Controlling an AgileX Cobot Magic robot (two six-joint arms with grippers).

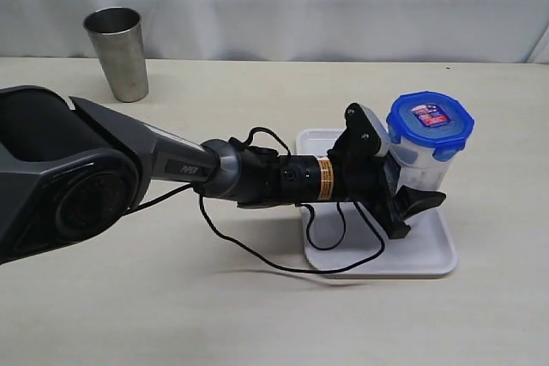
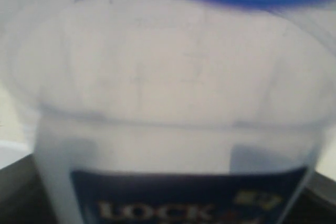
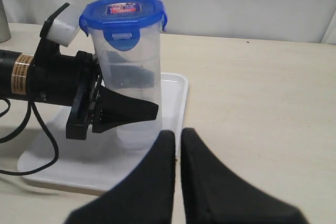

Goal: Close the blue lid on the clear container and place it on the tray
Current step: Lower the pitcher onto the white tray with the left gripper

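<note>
Plastic of the clear container (image 3: 126, 51) looks light, slick and squeezable; the left gripper (image 3: 147, 94) is open around its middle, while the right gripper (image 3: 177, 145) is closed and empty.

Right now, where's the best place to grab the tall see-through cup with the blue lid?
Probably around the smooth middle wall of the clear container, coming level from the side. It stands upright on the tray, and the blue lid has flaps jutting out on top. The left gripper is open around it just there.
</note>
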